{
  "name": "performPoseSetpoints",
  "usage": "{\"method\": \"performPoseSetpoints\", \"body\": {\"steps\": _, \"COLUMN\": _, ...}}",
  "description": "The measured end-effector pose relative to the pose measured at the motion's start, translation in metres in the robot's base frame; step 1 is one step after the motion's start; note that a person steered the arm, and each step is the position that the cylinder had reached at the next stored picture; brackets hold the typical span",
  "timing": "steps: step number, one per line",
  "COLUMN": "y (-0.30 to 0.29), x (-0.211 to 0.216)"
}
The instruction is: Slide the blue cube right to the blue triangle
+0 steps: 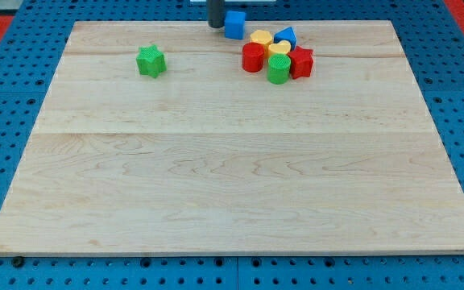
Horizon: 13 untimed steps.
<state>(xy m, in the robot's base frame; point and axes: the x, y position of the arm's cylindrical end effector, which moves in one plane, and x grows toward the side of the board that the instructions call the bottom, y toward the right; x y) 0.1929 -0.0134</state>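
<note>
where my tip [215, 26] sits, blue cube [234, 25] touches its right.

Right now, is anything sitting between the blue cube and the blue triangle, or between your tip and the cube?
Nothing separates my tip from the blue cube; it sits against the cube's left side in the view. Toward the blue triangle, the yellow block lies partly in the path, just below the straight line.

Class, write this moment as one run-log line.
my tip: touching blue cube's left | blue triangle: right, in cluster | step: pushing, not arrived
</note>
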Motion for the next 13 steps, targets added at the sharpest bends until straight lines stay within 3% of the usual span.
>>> {"method": "performPoseSetpoints", "body": {"steps": 7, "y": 0.227, "x": 0.0}}
{"method": "performPoseSetpoints", "body": {"steps": 13, "y": 0.186, "x": 0.045}}
